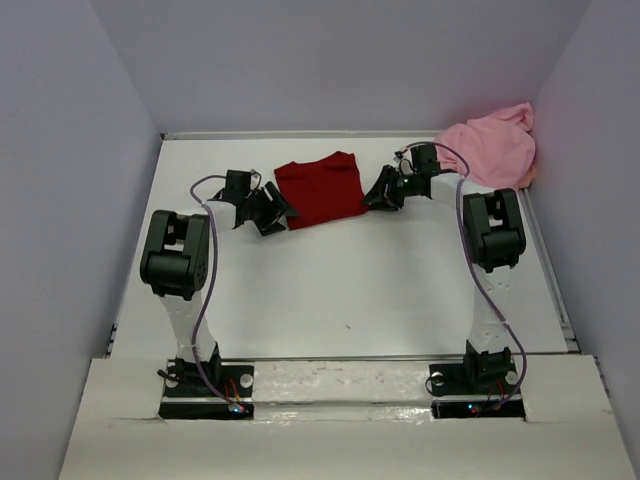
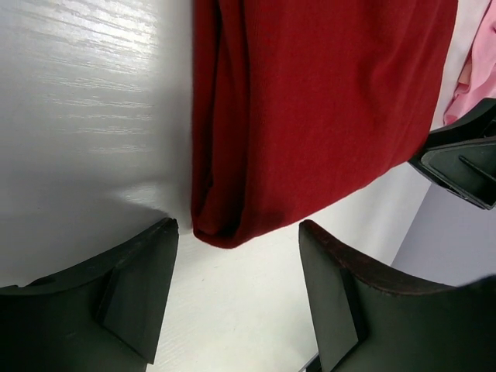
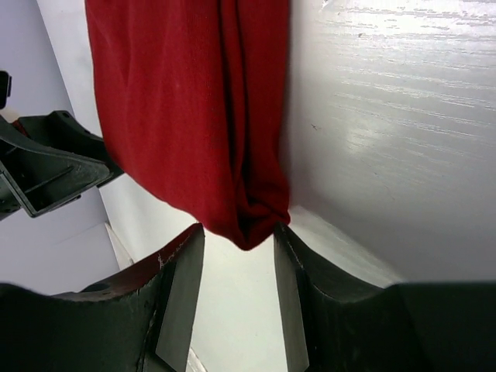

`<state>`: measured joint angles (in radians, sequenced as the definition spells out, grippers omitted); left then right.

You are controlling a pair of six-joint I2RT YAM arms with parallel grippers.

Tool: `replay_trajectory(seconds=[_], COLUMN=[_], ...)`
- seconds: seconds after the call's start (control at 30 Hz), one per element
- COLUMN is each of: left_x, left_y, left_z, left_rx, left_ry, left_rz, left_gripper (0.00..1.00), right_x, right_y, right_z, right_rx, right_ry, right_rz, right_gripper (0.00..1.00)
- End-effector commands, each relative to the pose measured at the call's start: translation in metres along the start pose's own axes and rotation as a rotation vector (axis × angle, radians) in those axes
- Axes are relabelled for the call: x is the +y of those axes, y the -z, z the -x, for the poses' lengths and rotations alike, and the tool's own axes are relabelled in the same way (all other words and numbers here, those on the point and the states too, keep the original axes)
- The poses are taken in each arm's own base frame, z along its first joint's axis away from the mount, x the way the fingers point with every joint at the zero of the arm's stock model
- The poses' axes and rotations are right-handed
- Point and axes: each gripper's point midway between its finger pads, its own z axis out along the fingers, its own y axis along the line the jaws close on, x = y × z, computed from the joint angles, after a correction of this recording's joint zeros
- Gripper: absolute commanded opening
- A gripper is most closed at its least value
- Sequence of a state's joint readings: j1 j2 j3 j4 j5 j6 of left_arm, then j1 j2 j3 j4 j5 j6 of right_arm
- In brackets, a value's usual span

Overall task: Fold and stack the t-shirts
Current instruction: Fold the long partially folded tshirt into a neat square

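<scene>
Top external: two shirts on the table [image 1: 350, 300], dark red shirt [image 1: 320, 190] folded centrally, pink shirt [image 1: 492, 148] heaped far-right. Two grippers: left gripper [image 1: 278, 212] wide at one red corner, right gripper [image 1: 378, 195] narrow around another, grip unclear.

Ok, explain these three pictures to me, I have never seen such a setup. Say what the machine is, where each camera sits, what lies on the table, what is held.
These are two robot arms bolted at the near edge of a table, each ending in a two-finger gripper. The wide picture comes from a fixed camera above and behind them. The two close-ups come from cameras on the wrists. A folded dark red shirt lies flat in the middle, and a pink shirt is bunched in the far right corner. The left gripper and right gripper each sit at a corner of that red one, jaws apart. Nothing is clearly pinched.
</scene>
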<state>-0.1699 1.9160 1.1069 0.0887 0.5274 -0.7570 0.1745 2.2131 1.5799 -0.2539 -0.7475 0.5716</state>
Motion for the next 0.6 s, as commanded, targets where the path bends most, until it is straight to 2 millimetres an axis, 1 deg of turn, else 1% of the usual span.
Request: replay_trajectory(seconds=[0.0,0.13,0.17,0.2,0.23,0.3,0.33,0.37,0.43,0.47,0.57], left_x=[-0.0163,-0.0145,-0.0149,-0.015,-0.0141,-0.0135,-0.0135,-0.0135,-0.0126,-0.0139,-0.015], left_y=[0.0004,-0.003,-0.0038,-0.0041,-0.0046,-0.0063,-0.0069,-0.0072,-0.0089,-0.009,-0.0092], left_z=[0.0129,0.0128,0.0131,0.0132,0.0138,0.0133,0.0138,0.014,0.0137,0.0147,0.0158], left_rx=[-0.029,-0.024,-0.022,-0.021,-0.021,-0.018,-0.018,-0.018,-0.013,-0.014,-0.016], left_ry=[-0.039,-0.042,-0.043,-0.045,-0.043,-0.043,-0.044,-0.044,-0.042,-0.044,-0.045], left_rz=[-0.04,-0.036,-0.038,-0.039,-0.038,-0.036,-0.036,-0.036,-0.036,-0.039,-0.041], left_gripper=[0.71,0.69,0.67,0.66,0.65,0.62,0.6,0.56,0.52,0.47,0.39], right_x=[0.0107,0.0096,0.0096,0.0092,0.0078,0.0079,0.0071,0.0067,0.0065,0.0064,0.0068], right_y=[0.0034,0.0024,0.0025,0.0019,0.0007,0.0005,-0.0001,-0.0004,-0.0008,-0.0013,-0.0016], right_z=[0.0131,0.0144,0.0151,0.0156,0.0156,0.0164,0.0167,0.0171,0.0175,0.0178,0.0185], right_rx=[-0.027,-0.026,-0.029,-0.029,-0.026,-0.028,-0.028,-0.028,-0.027,-0.027,-0.026], right_ry=[0.046,0.049,0.05,0.053,0.05,0.05,0.05,0.05,0.051,0.049,0.051], right_rz=[0.009,0.004,0.002,0.002,0.0,0.0,-0.002,-0.004,-0.004,-0.003,-0.002], right_gripper=[0.47,0.44,0.42,0.39,0.33,0.29,0.25,0.22,0.19,0.18,0.17])
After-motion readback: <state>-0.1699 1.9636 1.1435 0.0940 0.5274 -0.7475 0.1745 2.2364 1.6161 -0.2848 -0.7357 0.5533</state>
